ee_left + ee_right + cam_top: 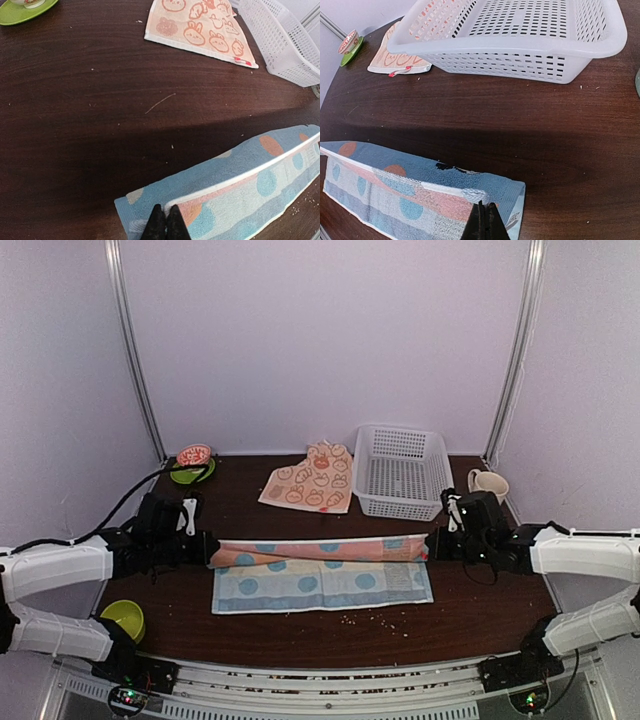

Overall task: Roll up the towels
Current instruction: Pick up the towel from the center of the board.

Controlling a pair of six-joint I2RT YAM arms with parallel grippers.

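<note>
The left jaws are pinched together on the blue towel (320,580) at the left end of its turned-over far edge, and the right jaws are clamped the same way on the right end. That fold forms a raised peach-and-blue band stretched between them, while the rest lies flat toward 6 o'clock, its near edge straight, with crumbs on the table just in front of it. Beyond the fold, a strip of bare dark table (240,525) runs the towel's whole width. Past it at 12 o'clock the rabbit towel (312,480) lies flat, just beside the white basket (400,472) at 1 o'clock. A green saucer (192,470) sits at 10 o'clock and a green bowl (122,618) at 8 o'clock, both well apart.
</note>
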